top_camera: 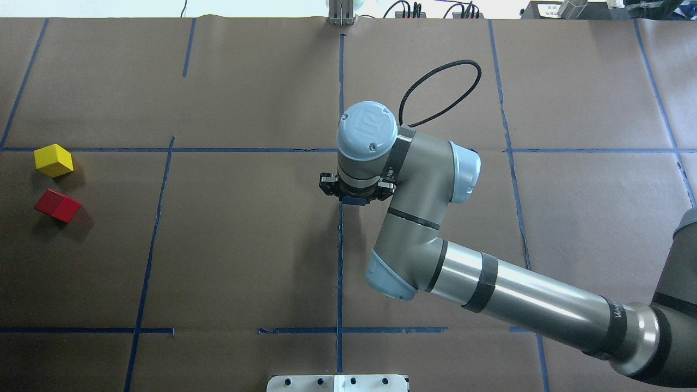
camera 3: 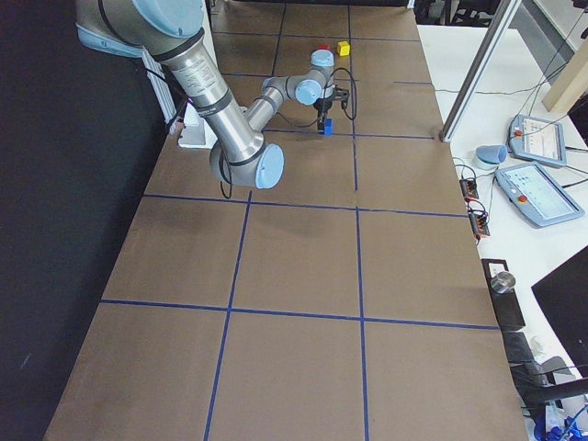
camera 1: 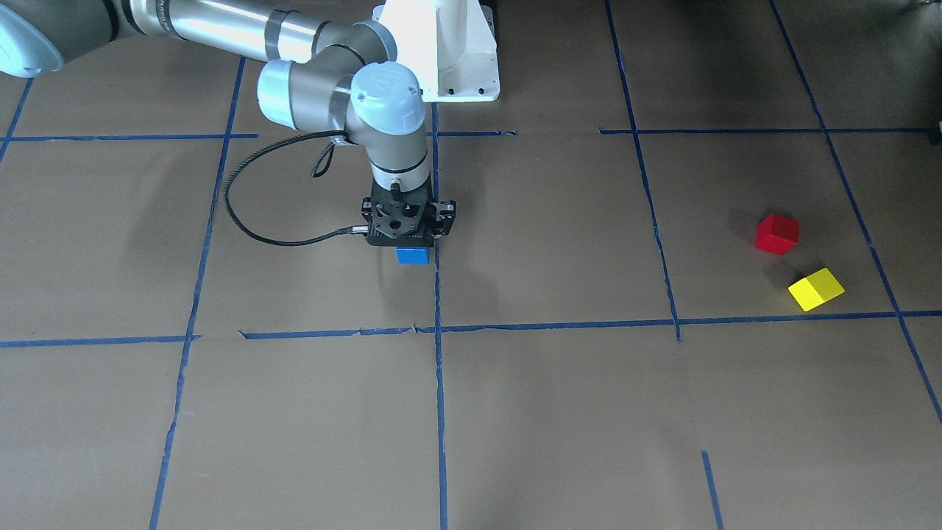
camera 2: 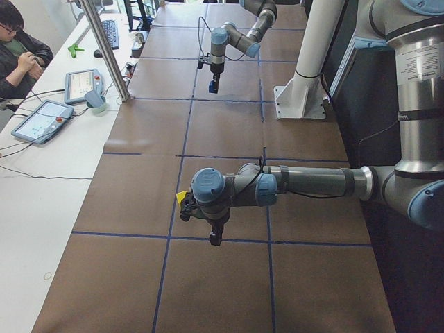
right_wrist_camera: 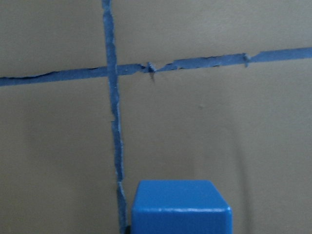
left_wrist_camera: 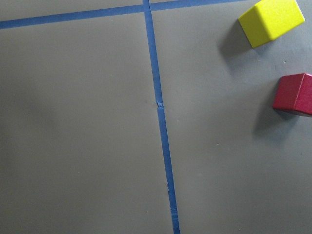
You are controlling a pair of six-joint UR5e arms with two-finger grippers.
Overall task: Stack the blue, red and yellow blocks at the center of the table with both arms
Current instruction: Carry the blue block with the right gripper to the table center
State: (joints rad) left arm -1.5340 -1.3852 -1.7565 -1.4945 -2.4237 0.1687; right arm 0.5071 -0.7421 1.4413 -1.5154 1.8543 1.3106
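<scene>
Right gripper (camera 1: 411,246) first: it's pointing straight down with the blue block (camera 1: 412,255) tucked right under it. As far as I can see it's clamped on that block, closed just to the block's width. Fair warning, the gripper body covers the fingers from above, and my wrist cam only catches the block's top and one face. So I can't say for sure whether the block is sitting on the worktop (camera 1: 515,412) or hanging just off it. Either way it's low, around the middle of the worktop, just beside the long centre tape (camera 1: 439,383) line, on my right side of it. The block looks like a plain bright blue cube, square to the tape, with no marks I can make out.

Left gripper (camera 2: 216,239) only turns up in the side view from my left end, aimed down over the worktop. From there I can't tell if it's spread or closed. Its wrist cam just looks down at worktop, tape and the other two blocks off at one edge.

Red block (camera 1: 776,234) and yellow block (camera 1: 815,288) are way out on my left side, well apart from the blue one. They sit near each other without touching, both flat on the worktop and turned askew to the tape grid, yellow farther from my base than red.
</scene>
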